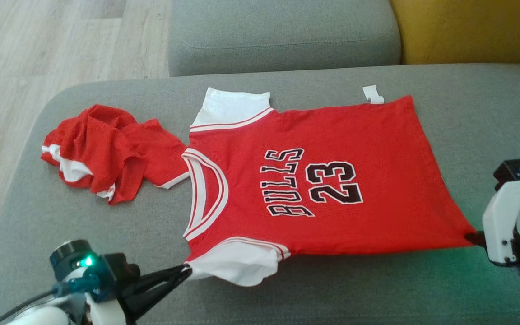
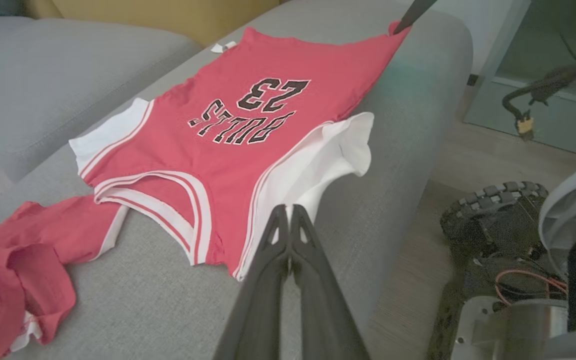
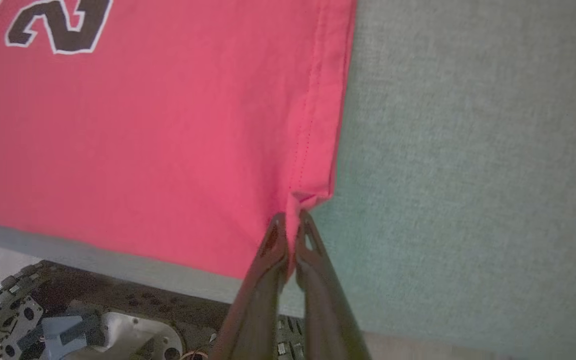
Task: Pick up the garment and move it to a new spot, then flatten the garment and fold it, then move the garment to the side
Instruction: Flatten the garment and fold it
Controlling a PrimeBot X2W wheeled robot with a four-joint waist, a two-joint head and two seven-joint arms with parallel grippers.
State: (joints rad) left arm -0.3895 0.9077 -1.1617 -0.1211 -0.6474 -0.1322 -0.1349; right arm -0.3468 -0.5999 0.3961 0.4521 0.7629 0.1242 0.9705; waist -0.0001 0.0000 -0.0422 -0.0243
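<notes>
Jersey point(image 1: 323, 180), red, white sleeves, "BULLS 23" facing up, lies spread flat on grey cushion point(image 1: 467, 113). Head view: collar toward 9 o'clock, hem toward 3 o'clock.

Left gripper point(image 1: 187, 269) at 7 o'clock, fingers pressed together on the near white sleeve's edge; cloth drawn to a point at the tips.

Right gripper point(image 1: 470, 237) at 4 o'clock, fingers pinching the near hem corner; right wrist view shows a small red fold caught between the tips point(image 3: 292, 217).

Near side seam runs straight between the 2 grips.

Crumpled red garment point(image 1: 106, 149) with white trim at 9 o'clock, touching the jersey's collar side.
</notes>
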